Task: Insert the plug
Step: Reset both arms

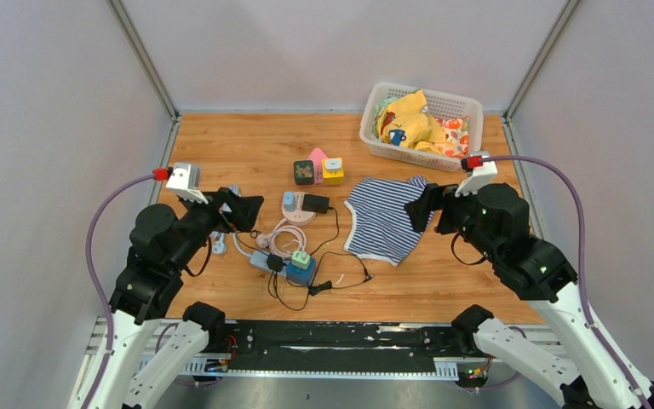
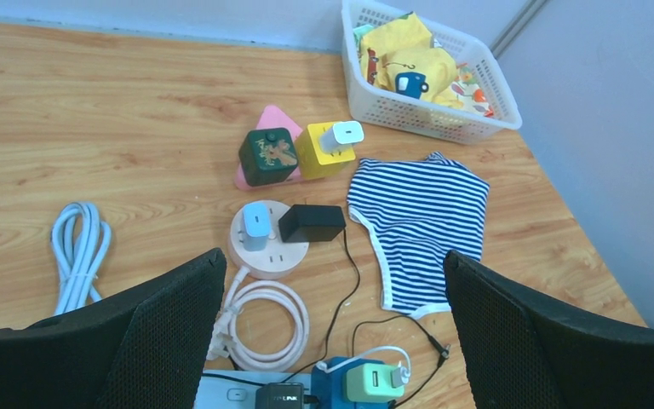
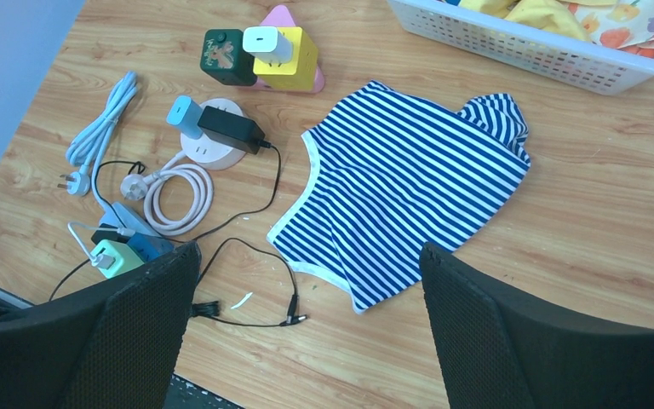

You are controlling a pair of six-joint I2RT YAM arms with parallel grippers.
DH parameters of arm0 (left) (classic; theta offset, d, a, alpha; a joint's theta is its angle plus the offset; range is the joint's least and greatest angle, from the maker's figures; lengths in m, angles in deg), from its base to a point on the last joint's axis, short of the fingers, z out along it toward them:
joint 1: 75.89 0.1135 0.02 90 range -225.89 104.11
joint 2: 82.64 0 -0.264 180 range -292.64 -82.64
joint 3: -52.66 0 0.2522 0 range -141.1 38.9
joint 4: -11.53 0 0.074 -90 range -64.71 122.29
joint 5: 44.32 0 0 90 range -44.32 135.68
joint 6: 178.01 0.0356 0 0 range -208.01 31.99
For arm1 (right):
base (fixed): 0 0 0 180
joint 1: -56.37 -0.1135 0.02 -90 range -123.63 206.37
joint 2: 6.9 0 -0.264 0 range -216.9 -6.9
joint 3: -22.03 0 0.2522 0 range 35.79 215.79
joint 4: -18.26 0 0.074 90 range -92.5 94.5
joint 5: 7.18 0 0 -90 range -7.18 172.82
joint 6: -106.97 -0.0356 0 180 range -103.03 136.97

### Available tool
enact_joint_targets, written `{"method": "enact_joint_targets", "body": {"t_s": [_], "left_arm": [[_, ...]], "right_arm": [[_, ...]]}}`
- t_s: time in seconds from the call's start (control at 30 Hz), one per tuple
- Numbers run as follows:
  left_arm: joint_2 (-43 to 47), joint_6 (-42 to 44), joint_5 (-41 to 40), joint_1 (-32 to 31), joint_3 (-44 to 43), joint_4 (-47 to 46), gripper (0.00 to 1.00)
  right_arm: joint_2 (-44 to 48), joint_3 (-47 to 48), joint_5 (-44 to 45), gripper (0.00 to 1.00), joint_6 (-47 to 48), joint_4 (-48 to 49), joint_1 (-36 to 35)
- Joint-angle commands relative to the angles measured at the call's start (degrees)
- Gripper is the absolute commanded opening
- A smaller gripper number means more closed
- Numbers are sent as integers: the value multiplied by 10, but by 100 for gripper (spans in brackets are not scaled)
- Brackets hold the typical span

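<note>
A round pink socket hub holds a light-blue adapter and a black adapter. Its pink-white cord lies coiled, and the cord's plug lies loose on the wood beside a pale power strip. That strip carries a black adapter, a blue block and a green charger. My left gripper is open and empty, hovering above the coil and strip. My right gripper is open and empty over the striped shirt's right edge.
A striped shirt lies right of centre. A white basket of clothes stands at the back right. Green and yellow cubes sit behind the hub. A white bundled cable lies at the left. A thin black lead loops near the front.
</note>
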Motion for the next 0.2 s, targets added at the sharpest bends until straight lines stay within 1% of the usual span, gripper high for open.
{"method": "enact_joint_targets", "body": {"t_s": [0.0,0.17], "left_arm": [[-2,1,-26,-1,-13,-15,100],[-12,4,-26,-1,-20,-14,100]], "right_arm": [[13,-7,7,98,-9,-1,4],[12,-6,18,98,-8,0,5]]}}
